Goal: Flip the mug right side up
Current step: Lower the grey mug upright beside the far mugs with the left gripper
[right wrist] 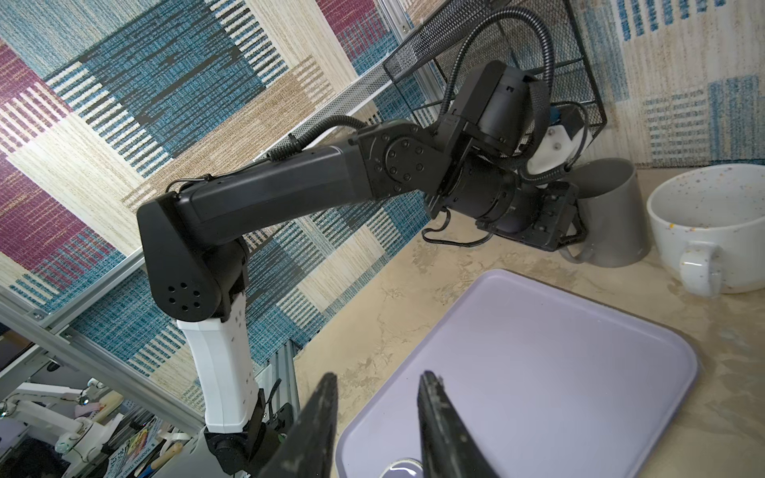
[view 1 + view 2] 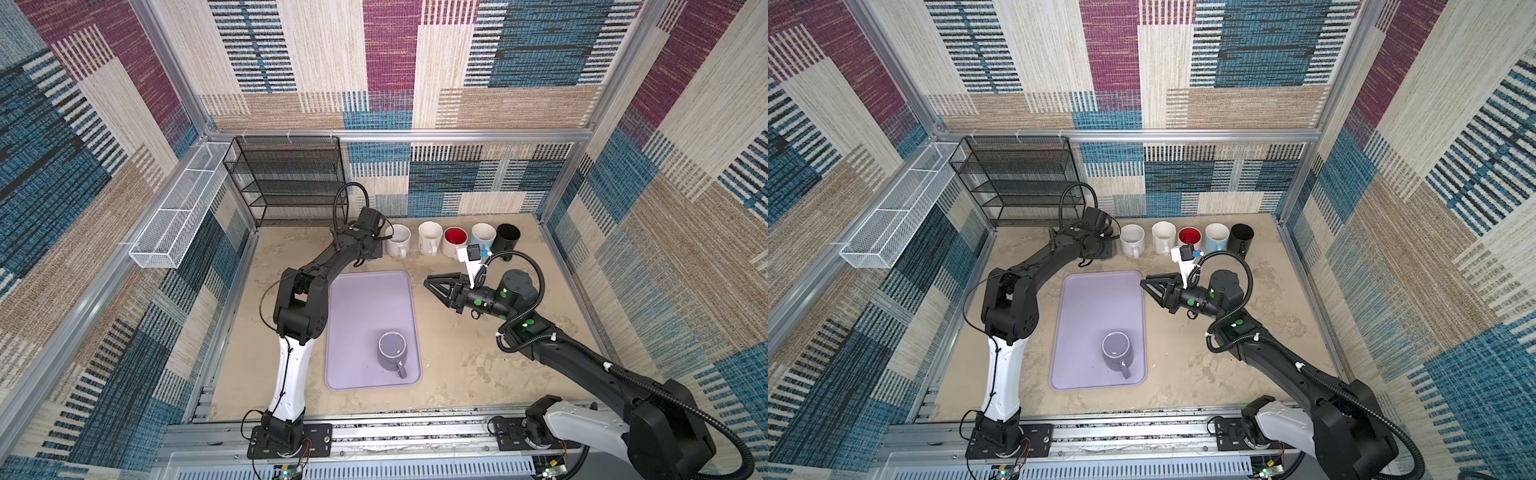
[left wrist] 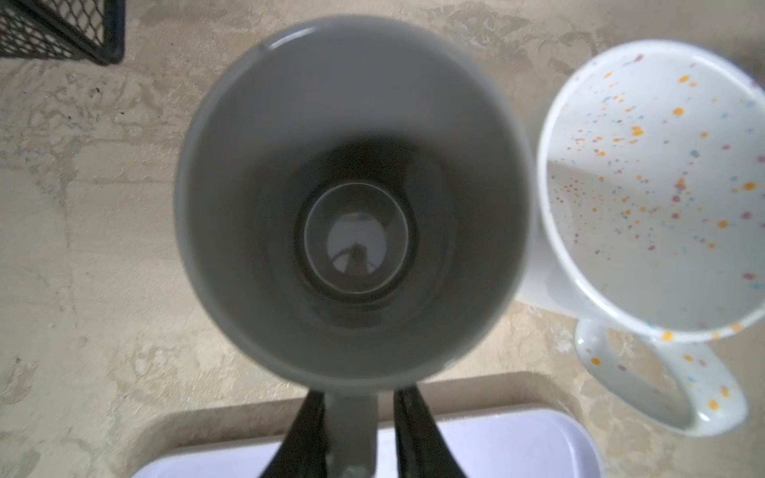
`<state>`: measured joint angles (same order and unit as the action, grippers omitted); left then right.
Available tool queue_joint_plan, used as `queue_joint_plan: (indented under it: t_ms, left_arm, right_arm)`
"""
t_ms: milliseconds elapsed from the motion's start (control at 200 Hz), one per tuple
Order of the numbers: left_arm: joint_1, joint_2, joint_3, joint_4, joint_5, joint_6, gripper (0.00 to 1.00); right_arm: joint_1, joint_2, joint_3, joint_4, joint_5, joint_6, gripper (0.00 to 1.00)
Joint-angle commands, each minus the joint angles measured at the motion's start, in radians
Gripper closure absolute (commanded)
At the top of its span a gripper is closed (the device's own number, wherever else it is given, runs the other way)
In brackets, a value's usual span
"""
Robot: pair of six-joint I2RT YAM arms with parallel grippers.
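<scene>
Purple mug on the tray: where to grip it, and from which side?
Grip the handle of the purple mug. It sticks out free toward the near edge of the tray, with nothing beside it. Come from that near side with the right gripper, jaws straddling the handle loop; the round body looks too wide.

**Tray mid-table, mugs lined up at back**

Tray [image 2: 365,307] lies in middle of table [image 2: 478,365], long side running front to back. On it, at near-right corner, sits tray mug [image 2: 392,353], handle twd front. Along back wall stands row of mugs [image 2: 455,241], behind tray & off to its right. At row's left end, end mug [image 3: 352,198] is just right of wire rack [image 2: 291,178] in back-left corner, w/ next mug [image 3: 654,186] just beside it. L gripper [image 3: 359,397] sits at end mug's handle, one finger each side. On left wall, above table, hangs basket [image 2: 178,208]. R gripper [image 2: 428,282] hovers by tray's far-right corner.
</scene>
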<state>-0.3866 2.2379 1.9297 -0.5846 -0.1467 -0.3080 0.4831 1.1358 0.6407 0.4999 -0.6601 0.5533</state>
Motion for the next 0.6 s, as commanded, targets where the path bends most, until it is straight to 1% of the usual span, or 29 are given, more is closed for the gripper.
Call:
queue_joint_plan:
  t_ms: [0,90,175,235,275,476,596]
  left_arm:
    - [0.001,-0.004,0.005,0.014,0.01,0.005,0.69]
    - [0.002,-0.01,0.0,0.015,0.01,0.006,0.63]
    - [0.003,-0.019,-0.009,0.02,0.011,0.007,0.53]
    - [0.003,-0.029,-0.019,0.024,0.014,0.009,0.42]
    - [0.002,-0.036,-0.025,0.027,0.014,0.009,0.37]
    - [0.003,-0.103,-0.088,0.064,0.015,0.02,0.28]
    - [0.005,-0.16,-0.141,0.08,0.012,0.032,0.27]
  right_arm:
    - [0.0,-0.002,-0.007,0.011,0.012,0.008,0.64]
    - [0.0,-0.004,-0.009,0.006,0.016,0.006,0.64]
    - [0.0,-0.006,-0.01,0.002,0.02,0.004,0.64]
    - [0.0,-0.004,-0.01,-0.001,0.021,0.0,0.64]
    - [0.001,-0.002,-0.009,-0.003,0.021,-0.001,0.64]
    - [0.0,0.013,0.003,-0.037,0.029,-0.02,0.64]
    - [0.0,0.019,0.014,-0.093,0.048,-0.047,0.63]
